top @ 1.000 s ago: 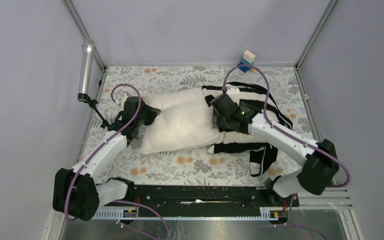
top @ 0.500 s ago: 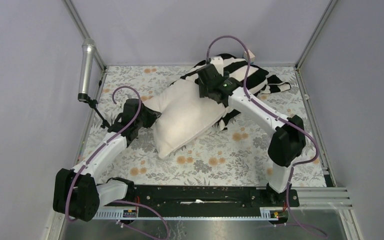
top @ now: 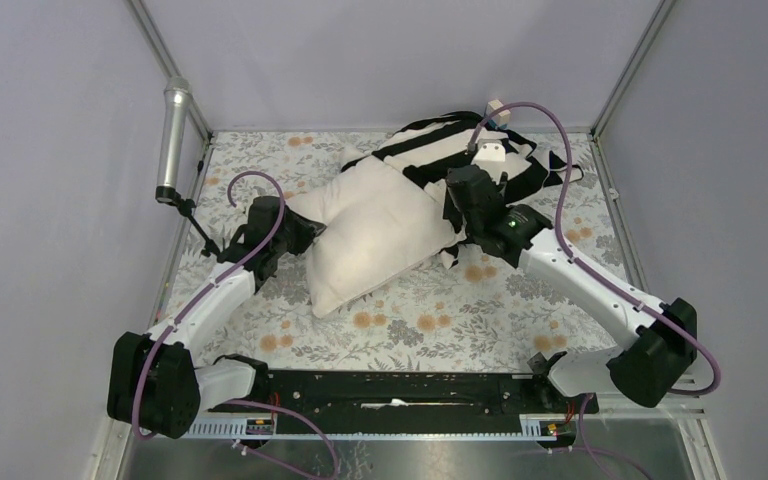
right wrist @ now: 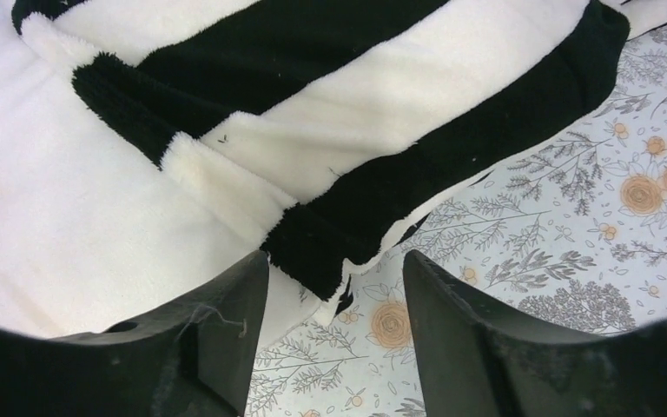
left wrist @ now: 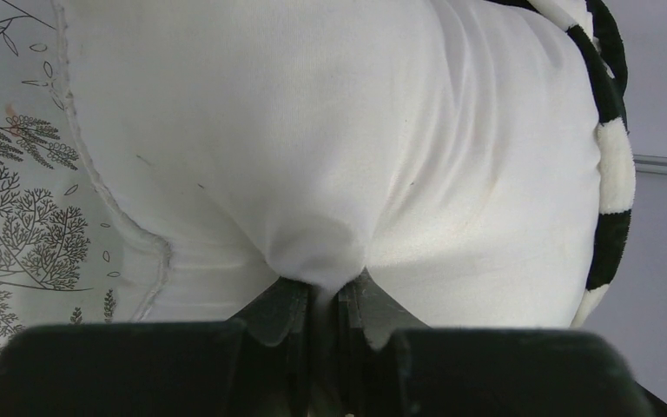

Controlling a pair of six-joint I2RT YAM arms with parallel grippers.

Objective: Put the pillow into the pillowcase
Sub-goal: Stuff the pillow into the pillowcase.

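Unchanged, left hand (left wrist: 321, 300) stays pinched on pillow (top: 375, 235) edge; right hand (right wrist: 334, 261), jaws apart and empty, has drawn back over bunched pillowcase (top: 460, 150).

White arms (top: 208, 305), black joints (top: 650, 352), purple cables (top: 256, 173)

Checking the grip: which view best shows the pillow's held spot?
Left wrist: the left end effector pinches a fold of the pillow, close up. Top external hides that behind the arm; right wrist shows striped pillowcase and flowered table top.
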